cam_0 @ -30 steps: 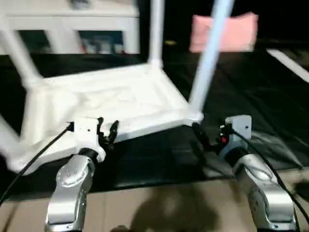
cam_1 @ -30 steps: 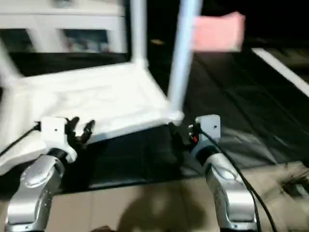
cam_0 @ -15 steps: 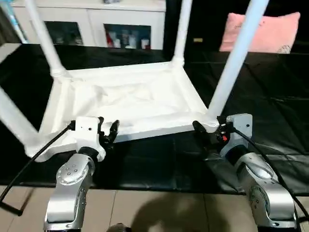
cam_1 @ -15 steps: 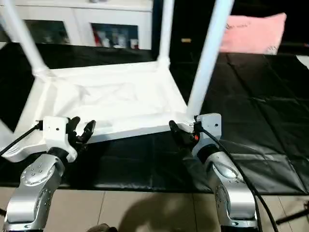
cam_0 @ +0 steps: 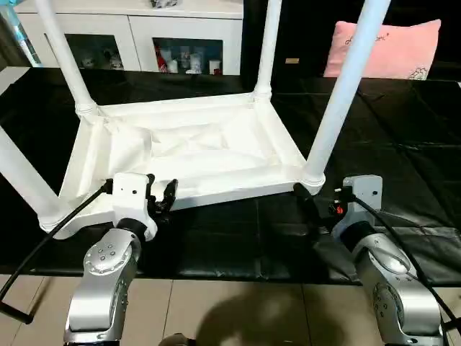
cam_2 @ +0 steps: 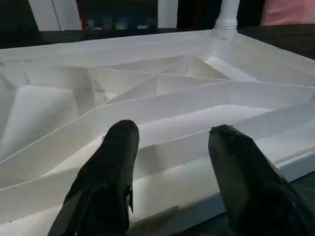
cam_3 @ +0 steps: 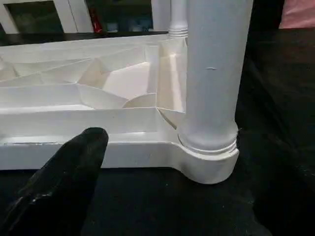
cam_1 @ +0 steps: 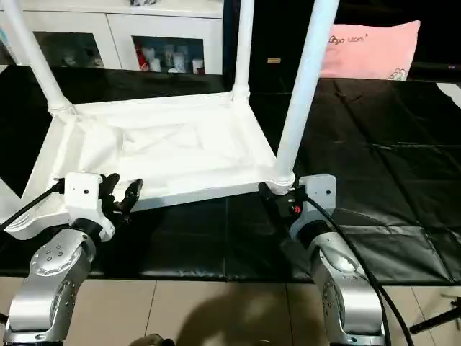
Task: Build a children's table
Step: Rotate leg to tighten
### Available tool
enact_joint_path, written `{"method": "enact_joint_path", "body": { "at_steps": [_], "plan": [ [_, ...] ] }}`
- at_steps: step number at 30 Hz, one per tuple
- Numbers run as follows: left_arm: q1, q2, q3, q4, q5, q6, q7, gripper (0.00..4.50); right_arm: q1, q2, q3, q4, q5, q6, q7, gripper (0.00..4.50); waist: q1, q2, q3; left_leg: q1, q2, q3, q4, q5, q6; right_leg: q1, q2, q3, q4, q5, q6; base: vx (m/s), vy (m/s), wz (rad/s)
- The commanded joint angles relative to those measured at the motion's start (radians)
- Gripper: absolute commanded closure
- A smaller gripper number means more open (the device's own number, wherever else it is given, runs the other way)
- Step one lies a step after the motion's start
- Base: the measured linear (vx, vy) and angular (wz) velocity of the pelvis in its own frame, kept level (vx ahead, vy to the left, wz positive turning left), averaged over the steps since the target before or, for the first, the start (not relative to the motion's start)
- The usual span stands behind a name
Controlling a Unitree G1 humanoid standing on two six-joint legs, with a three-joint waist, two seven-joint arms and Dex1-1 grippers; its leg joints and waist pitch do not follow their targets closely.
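The white tabletop [cam_0: 187, 151] lies upside down on the black mat, ribbed underside up. Four white legs stand in its corner sockets: far left [cam_0: 68, 58], far right [cam_0: 268, 43], near right [cam_0: 338, 94] and near left [cam_0: 18, 173]. My left gripper [cam_0: 162, 198] is open just in front of the tabletop's near edge, and its two black fingers [cam_2: 115, 162] hold nothing. My right gripper [cam_0: 306, 202] is open close to the near-right corner socket [cam_3: 206, 157], with one finger [cam_3: 74, 172] beside it and apart from it.
The black mat [cam_0: 389, 144] covers the raised work surface under and around the table. A white glass-door cabinet [cam_0: 144, 36] stands behind it, and a pink pillow [cam_0: 396, 47] lies at the back right. Beige floor [cam_0: 238, 310] runs along the mat's near edge.
The camera has shifted, so the whole picture moved. The table stands as before. Both my grippers have moved slightly.
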Motion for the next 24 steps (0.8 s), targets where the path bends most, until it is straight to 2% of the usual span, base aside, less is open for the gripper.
{"method": "enact_joint_path", "body": {
  "at_steps": [1,6,13,23,24],
  "plan": [
    [-0.01,0.008,-0.006,-0.012,0.003,0.012,0.002,1.9,-0.002,0.0,-0.013,-0.016,0.006,-0.005,-0.004,0.0,0.001,-0.003,-0.06,0.019,0.042,-0.01,-0.099,-0.322,-0.028,0.023,-0.042,0.043,-0.086,-0.273,-0.143,0.0,0.0,0.0],
    [-0.01,0.008,-0.006,-0.012,0.003,0.012,0.002,1.9,-0.002,0.0,-0.013,-0.016,0.006,-0.005,-0.004,0.0,0.002,-0.003,-0.06,0.019,0.043,-0.011,-0.1,-0.324,-0.029,0.021,-0.042,0.043,-0.087,-0.277,-0.142,0.0,0.0,0.0],
    [-0.01,0.008,-0.006,-0.012,0.003,0.012,0.002,1.9,-0.002,0.0,-0.013,-0.016,0.006,-0.005,-0.004,0.0,0.002,-0.003,-0.063,0.017,0.042,-0.009,-0.097,-0.284,-0.019,0.025,-0.04,0.043,-0.081,-0.212,-0.156,0.0,0.0,0.0],
    [-0.018,0.013,0.0,-0.007,-0.008,0.025,0.006,1.9,-0.001,-0.007,-0.008,-0.022,0.004,-0.004,-0.008,0.0,0.002,-0.002,-0.064,0.017,0.042,-0.008,-0.096,-0.261,-0.009,0.027,-0.04,0.042,-0.079,-0.188,-0.165,0.0,0.0,0.0],
    [-0.04,0.015,0.026,0.008,-0.032,0.042,0.012,1.9,-0.014,-0.014,-0.012,-0.031,-0.008,0.0,-0.027,0.0,0.007,0.037,-0.066,0.021,0.04,-0.013,-0.095,-0.271,-0.02,0.026,-0.041,0.041,-0.073,-0.187,-0.168,0.0,0.0,0.0]
  ]
}}
